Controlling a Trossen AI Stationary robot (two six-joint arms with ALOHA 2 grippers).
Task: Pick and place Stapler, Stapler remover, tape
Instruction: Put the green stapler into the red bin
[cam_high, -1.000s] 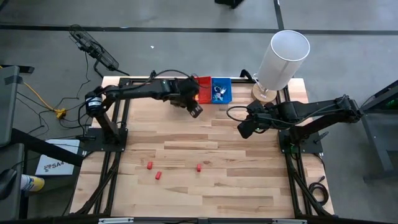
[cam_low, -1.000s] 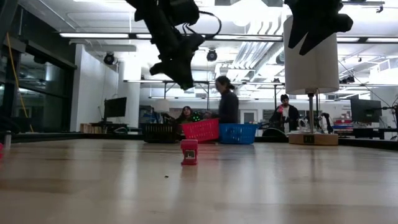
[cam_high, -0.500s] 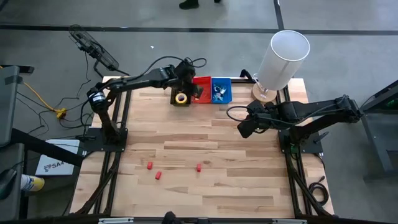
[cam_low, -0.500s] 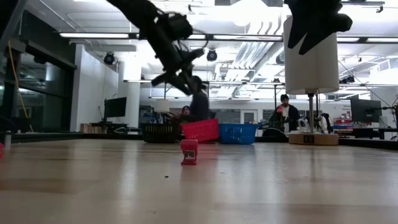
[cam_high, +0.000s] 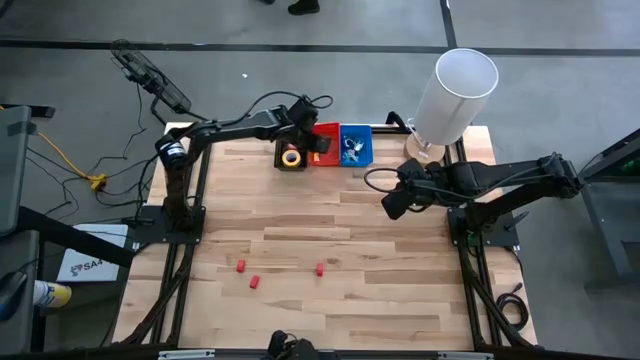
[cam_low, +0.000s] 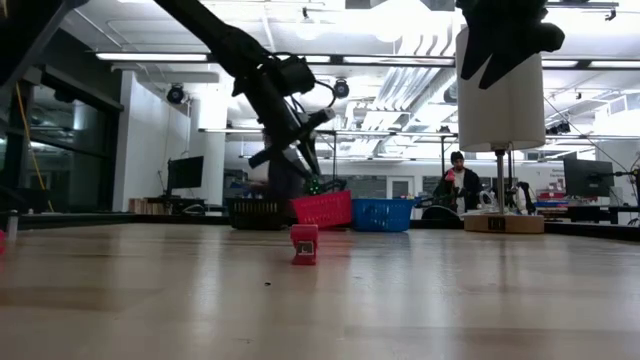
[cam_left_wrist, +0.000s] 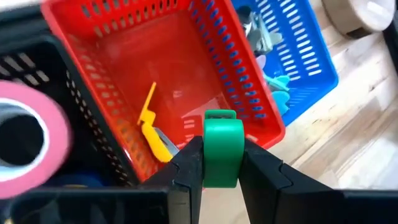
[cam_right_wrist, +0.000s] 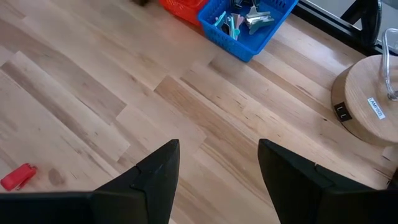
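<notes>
Left gripper (cam_left_wrist: 214, 163), clamped on a small green stapler (cam_left_wrist: 222, 146), has swung back over the red basket (cam_left_wrist: 93, 37), drop looks imminent; right gripper (cam_right_wrist: 214, 168) waits open above the surface (cam_high: 330, 250).

The white sheet of paper (cam_high: 82, 264) on the floor left of the table bears dark letters, seemingly "SA". The small label (cam_right_wrist: 377, 107) on the round wooden lamp base (cam_right_wrist: 367, 104) is too small to read.

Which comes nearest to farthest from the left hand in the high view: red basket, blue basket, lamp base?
Left hand holds a green stapler.
1. Red basket, directly under the hand at the table's far edge.
2. Blue basket, next one to the right.
3. Lamp base, far right corner, farthest.
</notes>
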